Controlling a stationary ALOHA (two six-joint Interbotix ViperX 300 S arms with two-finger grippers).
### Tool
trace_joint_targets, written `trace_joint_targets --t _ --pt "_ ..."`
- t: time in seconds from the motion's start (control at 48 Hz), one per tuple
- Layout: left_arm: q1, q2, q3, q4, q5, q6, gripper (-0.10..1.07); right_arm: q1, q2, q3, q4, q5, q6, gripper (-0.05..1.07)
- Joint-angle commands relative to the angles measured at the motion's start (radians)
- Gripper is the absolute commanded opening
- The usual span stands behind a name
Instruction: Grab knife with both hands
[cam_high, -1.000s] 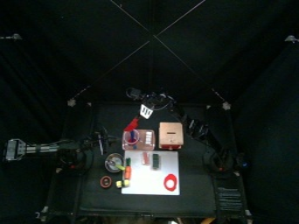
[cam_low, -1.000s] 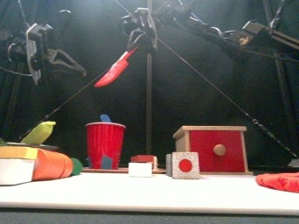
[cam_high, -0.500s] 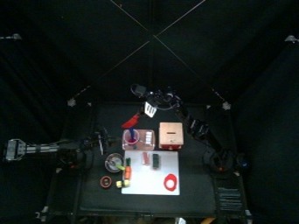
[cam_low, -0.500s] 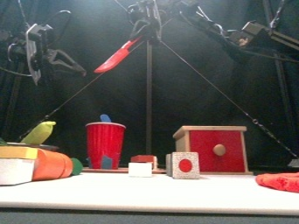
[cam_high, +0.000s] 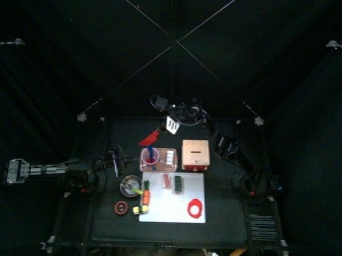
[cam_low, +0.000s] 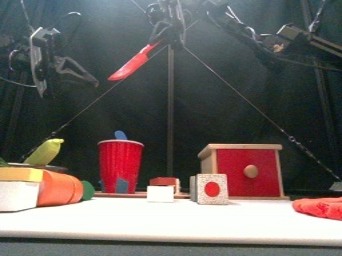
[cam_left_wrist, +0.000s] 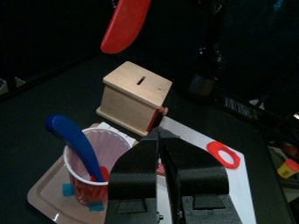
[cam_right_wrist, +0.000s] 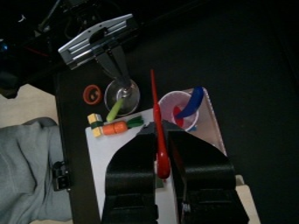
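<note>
The knife (cam_low: 138, 63) is red and hangs high in the air above the table, slanting down to the left. My right gripper (cam_low: 166, 30) is shut on its upper end. In the right wrist view the knife (cam_right_wrist: 156, 131) runs straight out from between my jaws. My left gripper (cam_low: 44, 72) hangs raised at the left, apart from the knife, jaws slightly open and holding nothing. The left wrist view looks past my left gripper (cam_left_wrist: 158, 162) at the knife (cam_left_wrist: 125, 24), which is above the wooden box.
On the table stand a red cup with a blue spoon (cam_low: 120, 163), a wooden box with a red front (cam_low: 243, 170), two small blocks (cam_low: 163, 188) and orange and white items (cam_low: 34, 187) at the left. A white mat (cam_high: 181, 205) lies at the front.
My right gripper has lifted the knife higher and a little to the right over the last second. The left arm has stayed still.
</note>
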Motion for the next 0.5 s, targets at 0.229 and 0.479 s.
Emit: trace_joint_targets --t 0.229,0.479 --pt "0.003 0.002 -0.023 -0.002 -0.005 0.002 0.39 -0.006 -0.219 0.167 -0.060 -0.008 -0.005 0.18" --pt "0.002 0.002 -0.026 -0.002 -0.005 0.000 0.39 -0.006 -0.265 0.204 -0.081 -0.006 -0.005 0.18"
